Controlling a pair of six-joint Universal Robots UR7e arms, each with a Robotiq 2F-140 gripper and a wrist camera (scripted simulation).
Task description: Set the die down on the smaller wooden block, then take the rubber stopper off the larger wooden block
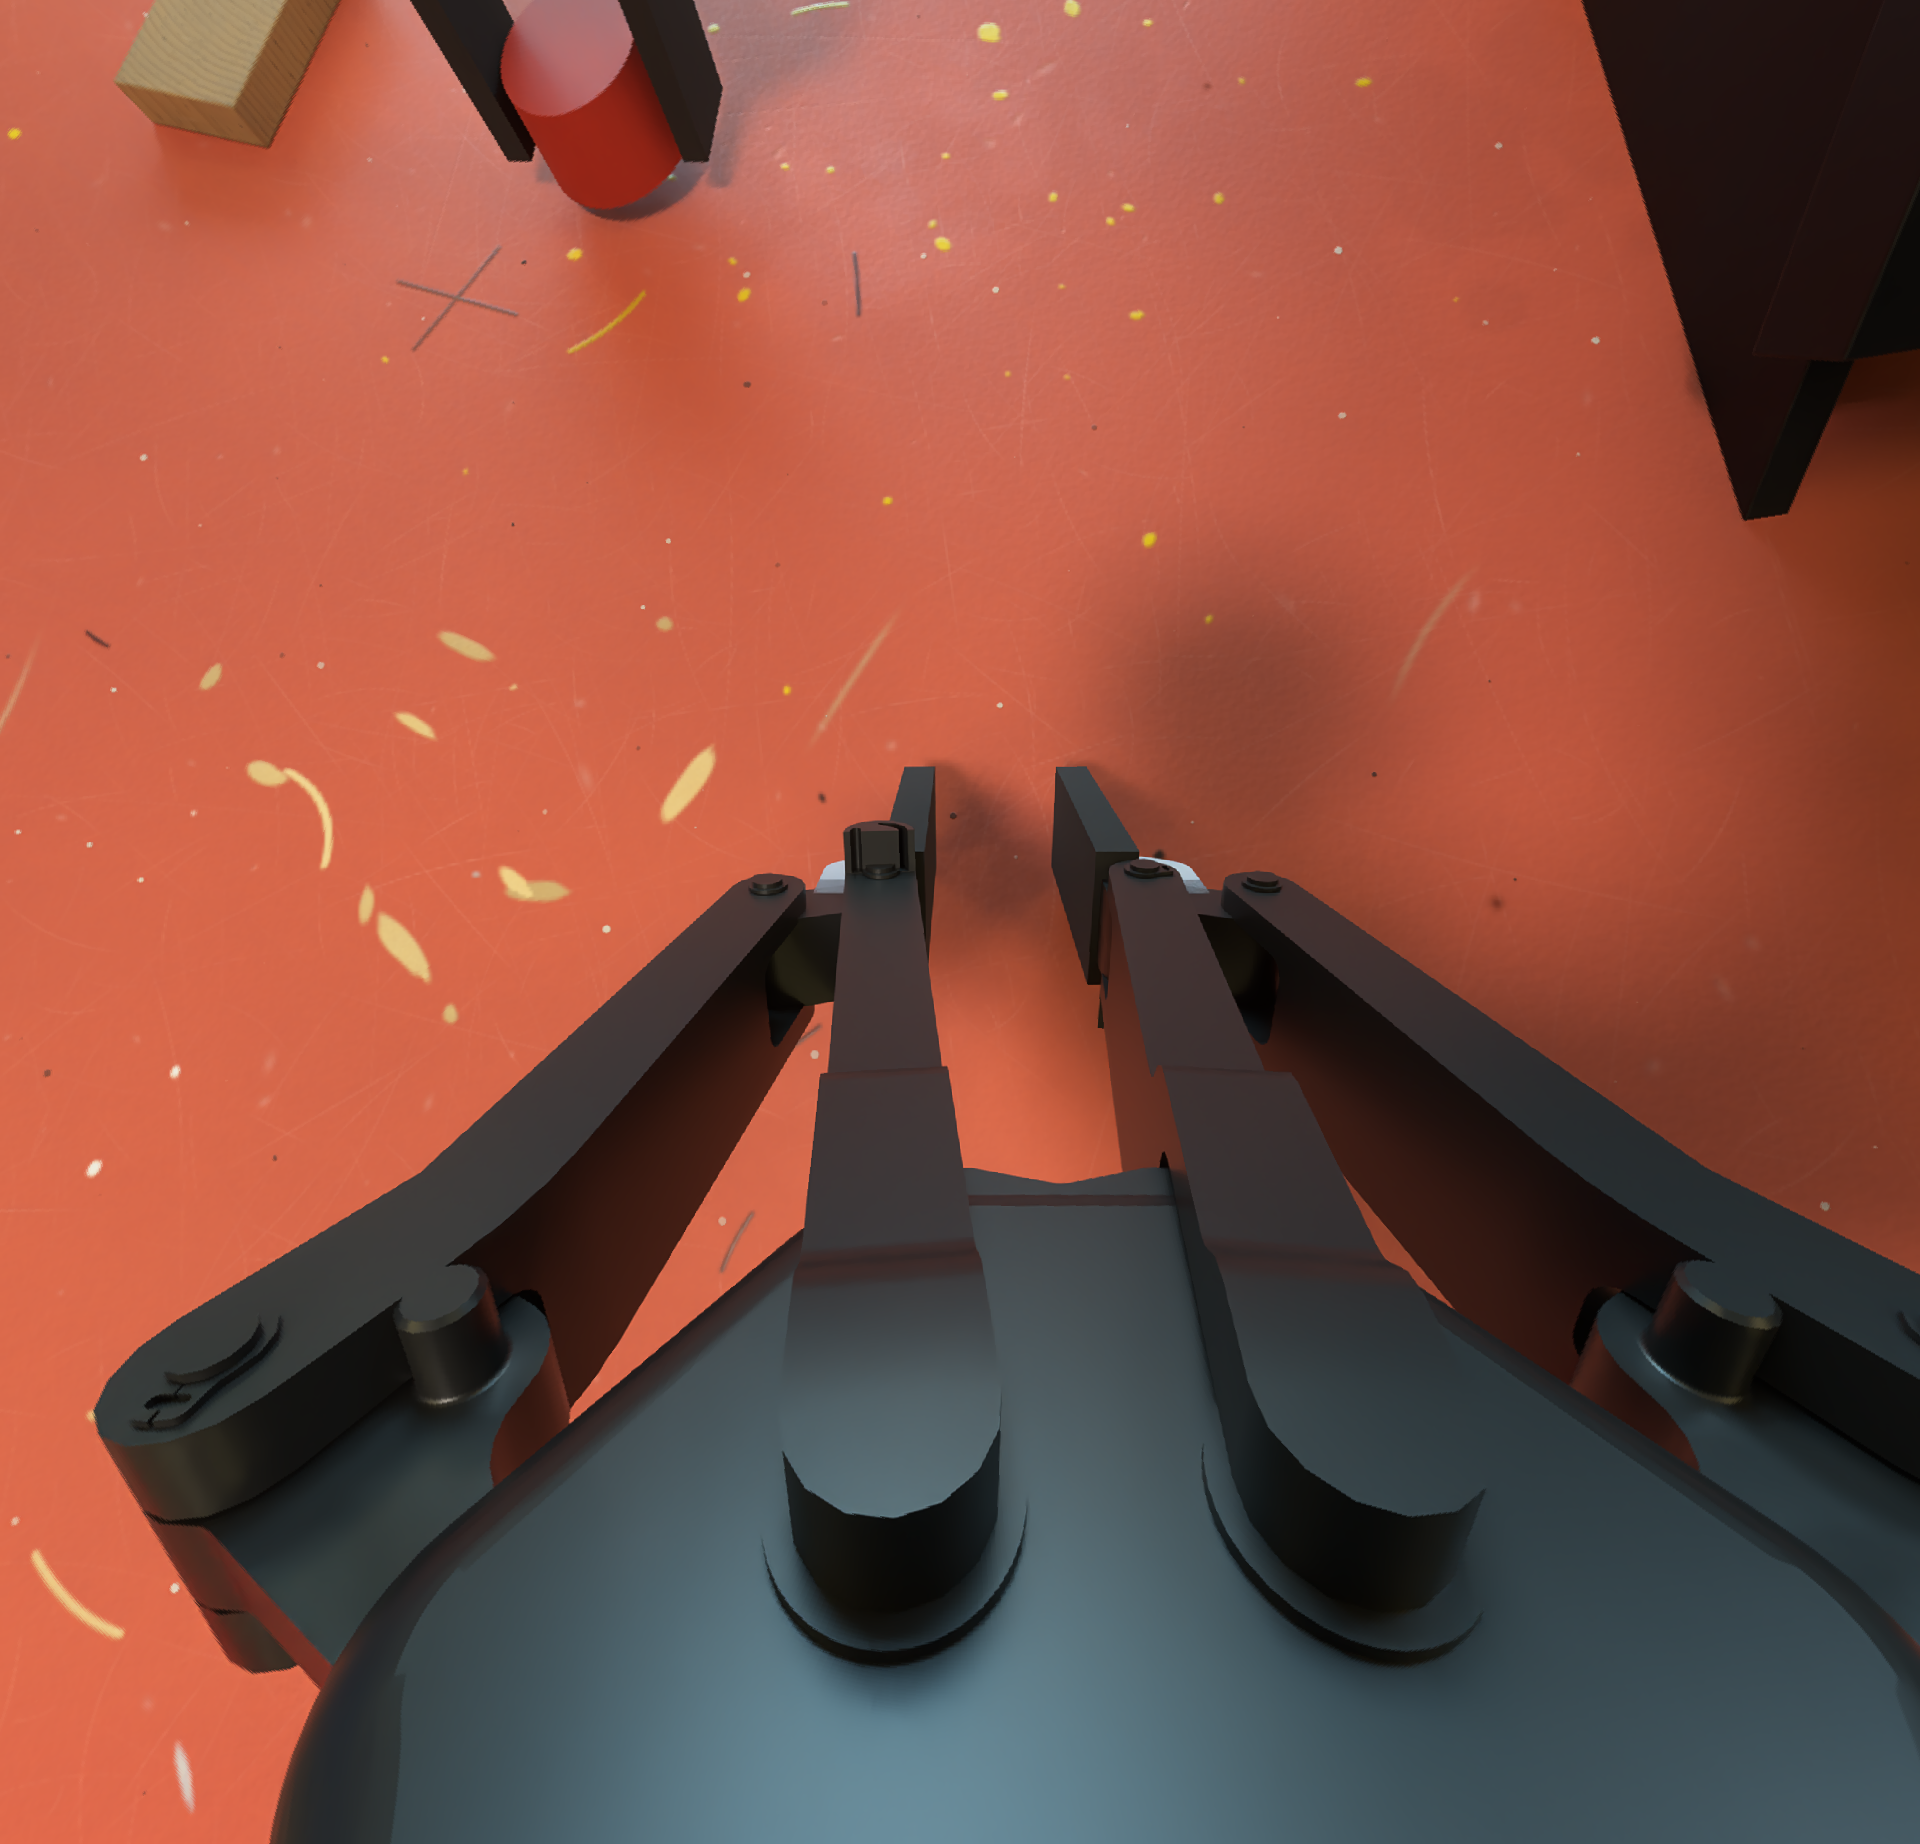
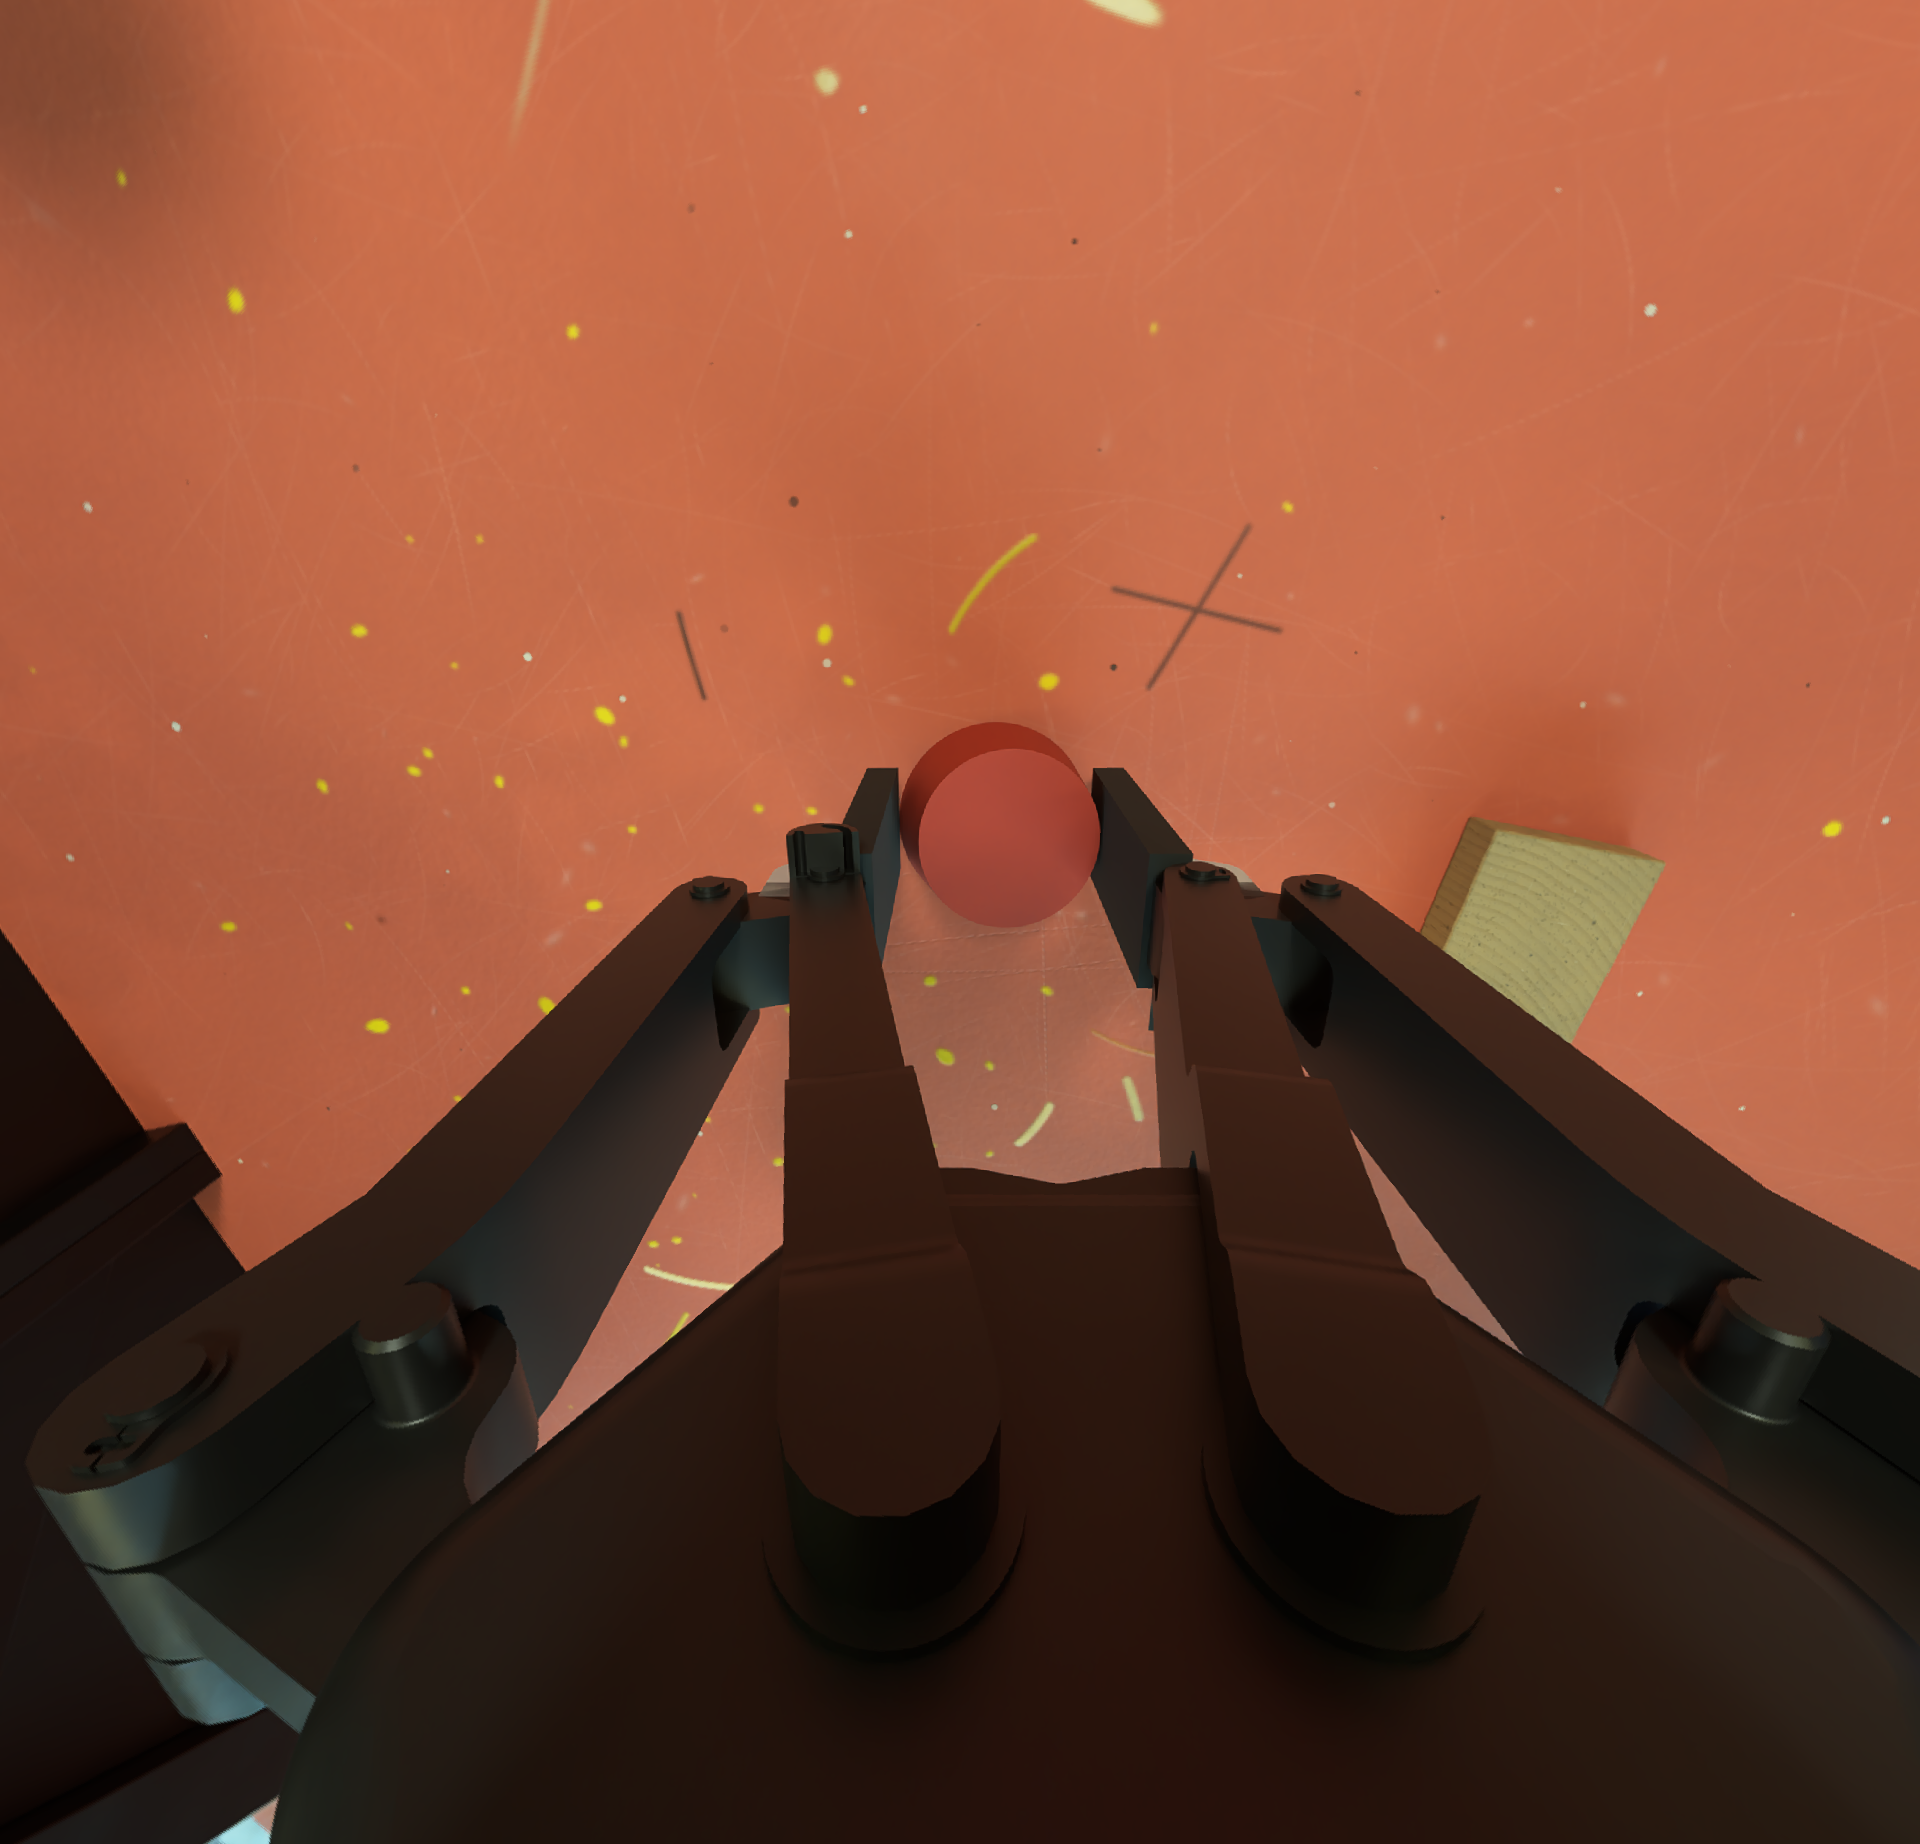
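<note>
My right gripper (image 2: 997, 797) is shut on the red cylindrical rubber stopper (image 2: 1003, 838), one finger on each side of it. In the left wrist view the stopper (image 1: 587, 95) hangs between the right gripper's fingers (image 1: 675, 49), low over the orange table and to the right of a wooden block (image 1: 234, 28). That block also shows in the right wrist view (image 2: 1543, 921), lying on the table to the right of my fingers. My left gripper (image 1: 994, 786) hovers over bare table with a narrow gap between its pads and nothing in it. No die and no second block are in view.
A dark boxy structure stands at the top right of the left wrist view (image 1: 1766, 184) and at the lower left of the right wrist view (image 2: 83, 1223). The orange table (image 1: 1039, 444) is flecked with yellow specks and thin dark scratch marks.
</note>
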